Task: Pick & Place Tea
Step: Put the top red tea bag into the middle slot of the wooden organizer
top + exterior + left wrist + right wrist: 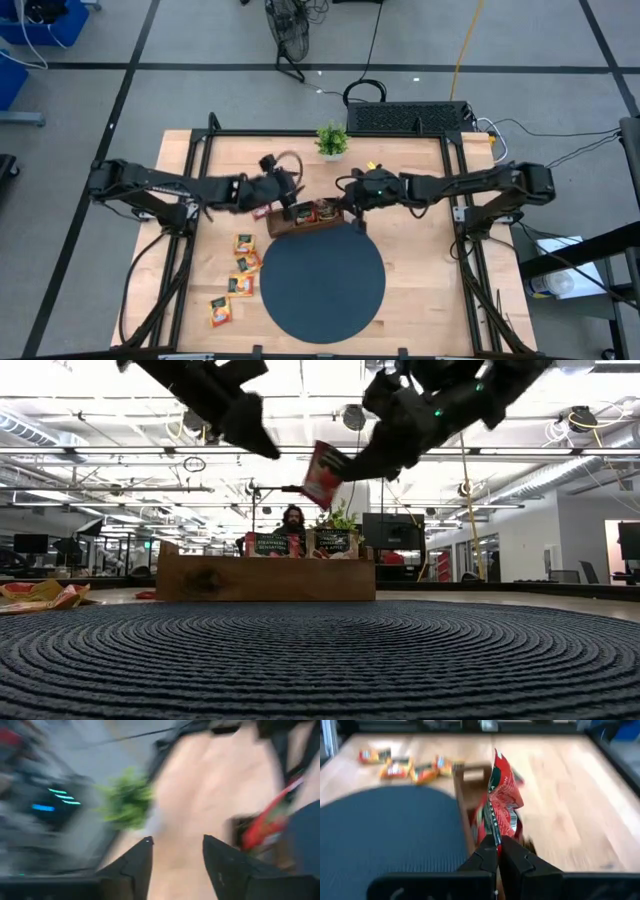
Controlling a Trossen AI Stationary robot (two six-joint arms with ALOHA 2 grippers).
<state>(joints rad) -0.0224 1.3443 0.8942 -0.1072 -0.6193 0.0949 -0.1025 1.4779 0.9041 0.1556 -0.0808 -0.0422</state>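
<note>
My right gripper (352, 465) hangs above the brown wooden tray (265, 578) and is shut on a red tea sachet (325, 472). My left gripper (175, 852) is open with nothing between its fingers; it is up over the tray's left part (288, 205). More sachets stand upright in the tray (270, 543). Several yellow-orange sachets (240, 275) lie flat on the wooden table, left of the dark round mat (322, 285). My right gripper pinches the red sachet by one edge (494, 832) between its two shut fingertips. The fingers slant down from the table's right side. The crumpled sachet juts out past the fingertips, tilted, and is lifted clear above the tray.
A small green potted plant (332, 140) stands behind the tray at the table's far edge. The mat fills the near middle of the table. In the room beyond, a person (292, 520) shows behind the tray.
</note>
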